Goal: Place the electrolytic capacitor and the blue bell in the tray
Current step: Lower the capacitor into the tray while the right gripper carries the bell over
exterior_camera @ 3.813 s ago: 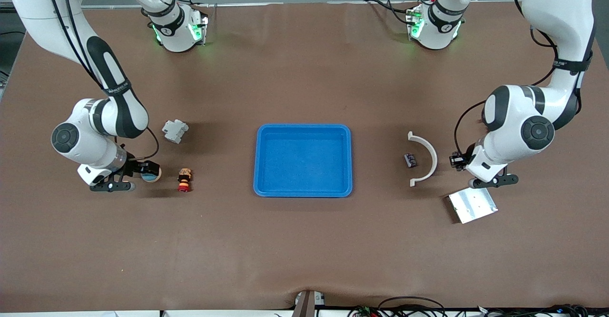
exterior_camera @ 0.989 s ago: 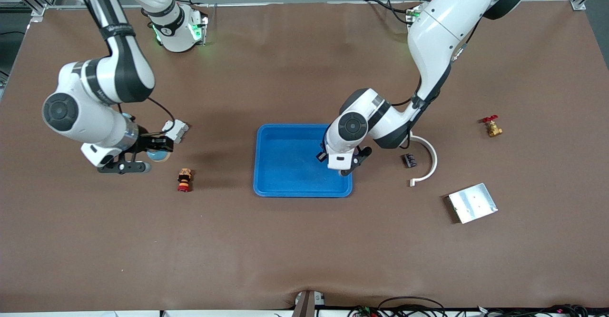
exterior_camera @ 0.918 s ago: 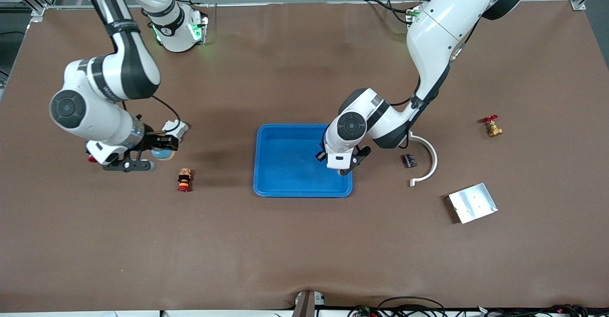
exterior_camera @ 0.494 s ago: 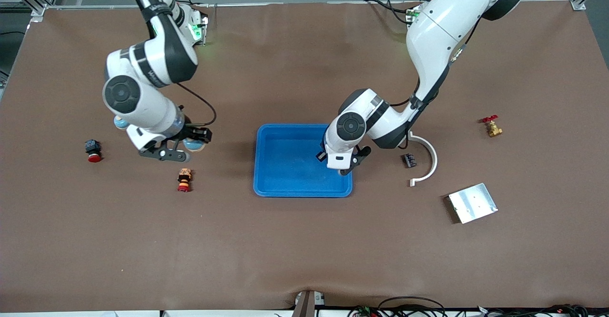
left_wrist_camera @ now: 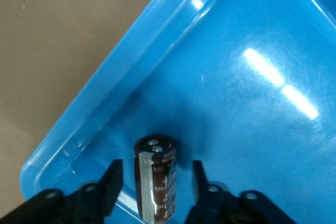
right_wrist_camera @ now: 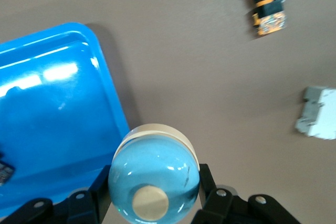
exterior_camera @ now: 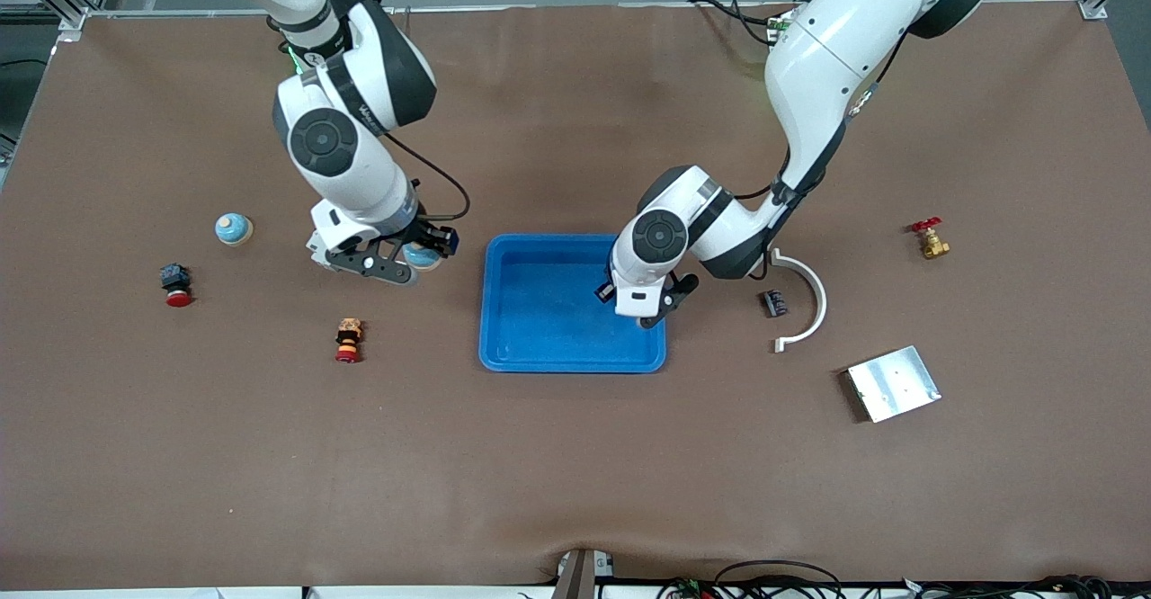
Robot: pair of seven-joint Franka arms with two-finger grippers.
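The bright-blue tray (exterior_camera: 575,240) lies mid-table. My left gripper (exterior_camera: 649,313) hangs low over the tray's corner toward the left arm's end. In the left wrist view the left gripper (left_wrist_camera: 156,167) is open. The dark-brown electrolytic capacitor (left_wrist_camera: 155,182) sits in the tray (left_wrist_camera: 252,77) between its fingers, with a gap on each side. My right gripper (exterior_camera: 415,257) is shut on the light-blue bell (exterior_camera: 423,254), above the table beside the tray's rim toward the right arm's end. The right wrist view shows the bell (right_wrist_camera: 157,161) clamped and the tray (right_wrist_camera: 47,108) beside it.
A second light-blue dome (exterior_camera: 233,229), a red-and-black button (exterior_camera: 174,283) and a red-yellow stop button (exterior_camera: 347,340) lie toward the right arm's end. A grey breaker (right_wrist_camera: 317,113) shows in the right wrist view. A white curved piece (exterior_camera: 814,281), small dark part (exterior_camera: 774,302), silver plate (exterior_camera: 893,383) and brass valve (exterior_camera: 927,239) lie toward the left arm's end.
My right arm has carried the bell from near the right arm's end across to beside the tray. My left arm has moved across and down to the tray corner.
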